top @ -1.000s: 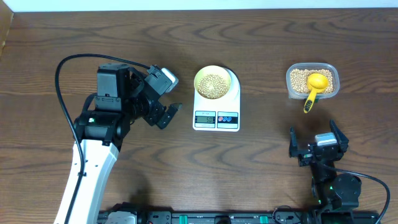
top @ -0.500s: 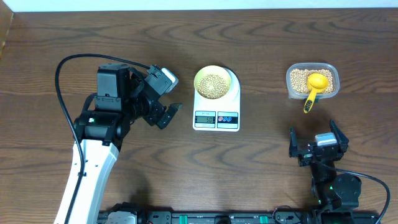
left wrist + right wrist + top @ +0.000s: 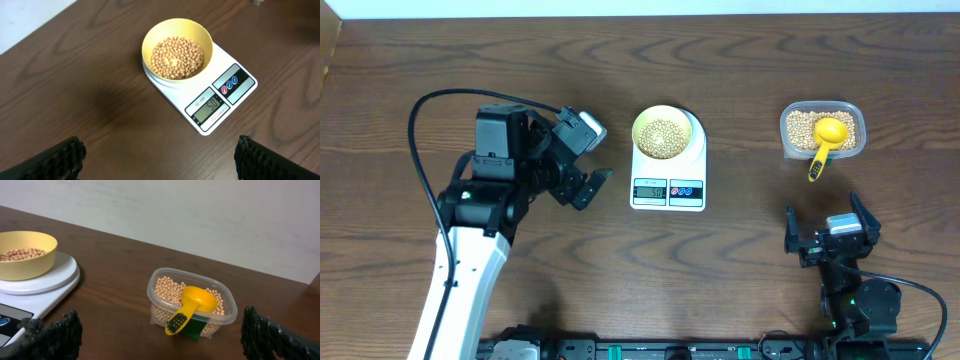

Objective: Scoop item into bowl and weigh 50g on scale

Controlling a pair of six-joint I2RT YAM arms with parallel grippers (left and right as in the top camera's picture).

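**Mia:** If you look at the flat white kitchen scale (image 3: 187,95), what is on it?

**Ben:** A small round pale-yellow bowl (image 3: 150,39) stands on its round plate. Lots of little round tan beans (image 3: 177,57) lie in a heap inside the bowl.

**Mia:** What does the little grey screen (image 3: 207,106) say?

**Ben:** It looks like 50. The last bit is too small to read.

**Mia:** Is the left gripper (image 3: 590,186) holding anything?

**Ben:** No. Its two black fingers are spread wide with nothing between them. It is over the brown wooden table (image 3: 420,60), near the scale but not touching it.

**Mia:** And the right gripper (image 3: 825,225)?

**Ben:** Spread wide too, and holding nothing. It sits low near the front, well apart from the scale.

**Mia:** Are there more beans?

**Ben:** Yes, in the clear plastic tub with round corners (image 3: 227,315), off to the right of the scale. A bright yellow plastic scoop (image 3: 192,305) lies on those beans. Its handle pokes out over the rim toward the right gripper.
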